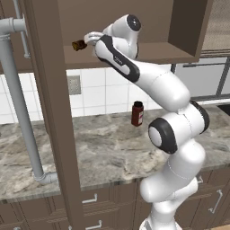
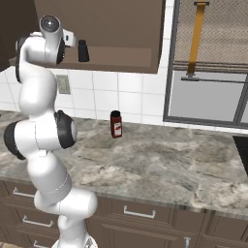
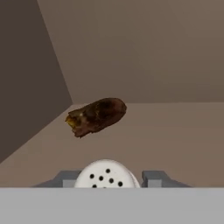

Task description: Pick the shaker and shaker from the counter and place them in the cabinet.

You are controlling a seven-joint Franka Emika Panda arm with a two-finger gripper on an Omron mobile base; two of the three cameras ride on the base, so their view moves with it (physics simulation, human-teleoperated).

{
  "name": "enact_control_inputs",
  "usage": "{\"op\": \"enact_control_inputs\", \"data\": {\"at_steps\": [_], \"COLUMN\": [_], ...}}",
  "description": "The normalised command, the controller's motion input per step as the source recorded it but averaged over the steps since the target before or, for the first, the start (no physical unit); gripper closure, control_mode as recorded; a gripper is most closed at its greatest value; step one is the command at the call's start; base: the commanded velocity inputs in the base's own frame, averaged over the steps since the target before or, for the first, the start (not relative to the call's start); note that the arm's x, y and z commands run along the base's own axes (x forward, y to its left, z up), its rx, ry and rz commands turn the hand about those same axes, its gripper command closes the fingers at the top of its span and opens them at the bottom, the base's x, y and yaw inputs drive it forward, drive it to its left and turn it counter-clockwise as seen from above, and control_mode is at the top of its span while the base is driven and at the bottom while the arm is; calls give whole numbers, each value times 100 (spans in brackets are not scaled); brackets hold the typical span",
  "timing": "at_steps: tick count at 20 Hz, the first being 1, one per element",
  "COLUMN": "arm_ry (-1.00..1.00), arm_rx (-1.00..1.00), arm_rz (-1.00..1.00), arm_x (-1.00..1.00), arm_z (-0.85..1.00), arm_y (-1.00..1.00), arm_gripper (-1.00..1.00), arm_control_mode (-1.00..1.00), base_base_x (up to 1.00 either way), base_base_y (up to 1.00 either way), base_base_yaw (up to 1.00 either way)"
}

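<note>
The pincer [image 3: 105,181] is pinching the pale shaker [image 3: 106,174], its holed cap showing between the tips, low over the cabinet [image 3: 175,131] base board. Just beyond, the small brown rounded object [image 3: 96,116] is lying on that board; releasing too far forward risks knocking it or tipping the shaker. The black shaker [image 2: 83,51] is standing at the cabinet's front edge. Below, a dark red bottle [image 1: 137,113] is standing on the marbled desk [image 1: 90,152], white tiles behind
</note>
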Motion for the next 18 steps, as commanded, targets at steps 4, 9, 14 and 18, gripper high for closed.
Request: {"op": "enact_control_inputs", "data": {"at_steps": [4, 9, 14, 18], "arm_ry": [5, 0, 0, 0], "arm_rx": [-6, -4, -3, -2], "arm_rz": [2, 2, 4, 6], "arm_x": [26, 4, 0, -11], "arm_z": [-60, -35, -14, -5], "arm_y": [19, 4, 1, 8], "arm_gripper": [-100, -100, -100, -100], "arm_control_mode": [-100, -100, -100, -100], "base_base_x": [0, 0, 0, 0], "base_base_y": [0, 0, 0, 0], "base_base_yaw": [0, 0, 0, 0]}}
